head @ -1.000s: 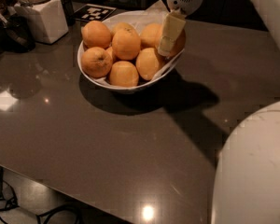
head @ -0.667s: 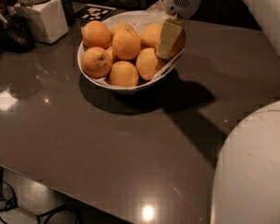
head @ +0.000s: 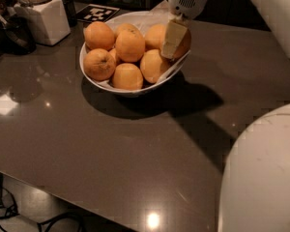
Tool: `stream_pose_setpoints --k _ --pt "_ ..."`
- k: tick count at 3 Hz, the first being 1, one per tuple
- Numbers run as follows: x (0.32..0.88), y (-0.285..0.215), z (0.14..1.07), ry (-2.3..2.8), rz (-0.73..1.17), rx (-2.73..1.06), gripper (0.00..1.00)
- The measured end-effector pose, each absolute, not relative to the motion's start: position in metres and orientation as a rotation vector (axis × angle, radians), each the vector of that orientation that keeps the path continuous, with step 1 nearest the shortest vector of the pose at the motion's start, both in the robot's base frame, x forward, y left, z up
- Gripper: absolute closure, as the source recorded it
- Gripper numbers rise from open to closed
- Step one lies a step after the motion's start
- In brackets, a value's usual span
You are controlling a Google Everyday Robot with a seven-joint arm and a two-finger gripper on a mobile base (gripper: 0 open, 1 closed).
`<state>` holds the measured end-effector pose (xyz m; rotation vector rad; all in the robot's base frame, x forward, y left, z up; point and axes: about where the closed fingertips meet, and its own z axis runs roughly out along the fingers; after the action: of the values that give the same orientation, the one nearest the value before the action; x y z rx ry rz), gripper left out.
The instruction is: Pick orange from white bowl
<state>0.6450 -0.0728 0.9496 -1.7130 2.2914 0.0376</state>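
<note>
Camera view: the gripper [head: 176, 42] hangs over the right side of the bowl [head: 135, 92], its pale pad lying across the orange [head: 185, 43] that sits against the right rim on crinkled paper; whether the jaws are apart or clamped on the fruit I cannot tell, as the far side is hidden. The other oranges [head: 129, 45] are heaped to the left and touch it.

The orange looks firm, smooth and fairly heavy for its size; being round, it will likely slip or roll unless taken across its widest middle, with the jaws square to it. Its skin should bear a firm squeeze.

The rim stands just beside the fruit on the right, and its neighbours crowd the left, so straight up seems the cleanest way out; the bowl could tip or slide if the rim is caught. To the right the table [head: 111, 153] gives open room; a jar [head: 43, 18] stands well apart at back left.
</note>
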Motion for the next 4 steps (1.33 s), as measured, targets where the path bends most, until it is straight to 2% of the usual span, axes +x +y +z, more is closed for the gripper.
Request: stream_pose_setpoints --k 1,2,4 --pt "0.638 -0.075 0.966 2.189 0.103 -1.693 1.00" --pt "0.626 -0.082 0.986 2.064 0.214 -1.676 1.00" --pt "0.626 -0.079 0.986 2.054 0.230 -1.670 1.00"
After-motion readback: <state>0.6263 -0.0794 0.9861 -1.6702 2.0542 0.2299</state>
